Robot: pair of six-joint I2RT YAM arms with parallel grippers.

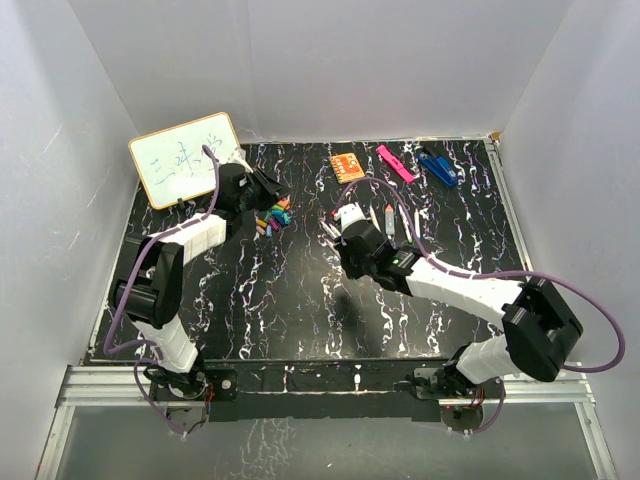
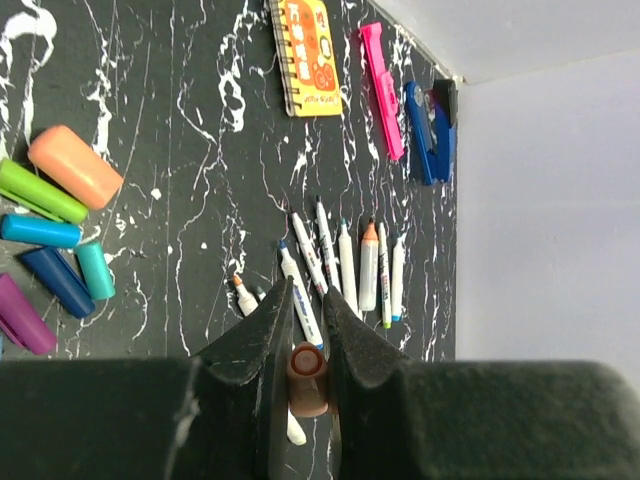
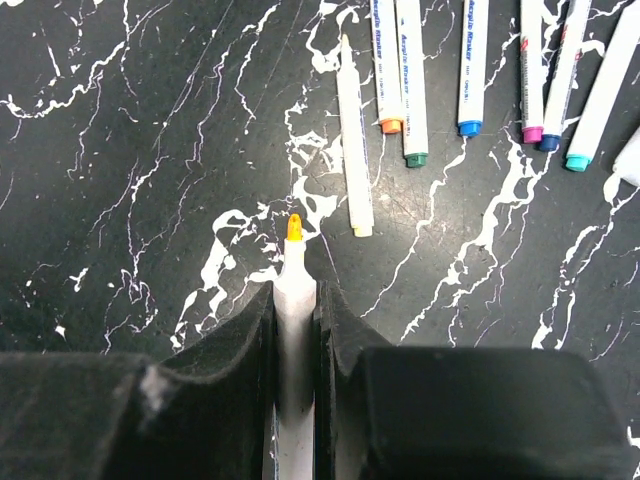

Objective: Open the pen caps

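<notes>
Bright, even light from above; faint soft shadows on the black table (image 1: 280, 320); wrist views' near foreground is slightly blurred.

L gripper (image 1: 270, 192) by cap pile (image 1: 276, 216), R gripper (image 1: 337, 223) near pens (image 1: 389, 217).

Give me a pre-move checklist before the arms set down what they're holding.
1. Cap off the held pen: ok, its orange tip is bare.
2. Right jaws on the held pen: ok, shut on the barrel.
3. Left jaws on the cap: ok, it is clamped between them.
4. Place for the cap: ok, the pile of loose caps shows in the left wrist view, with bare table beside it.
5. Place for the held pen: ok, there is bare table left of the pen row.
6. Any pen in the row still capped: cannot tell.
</notes>
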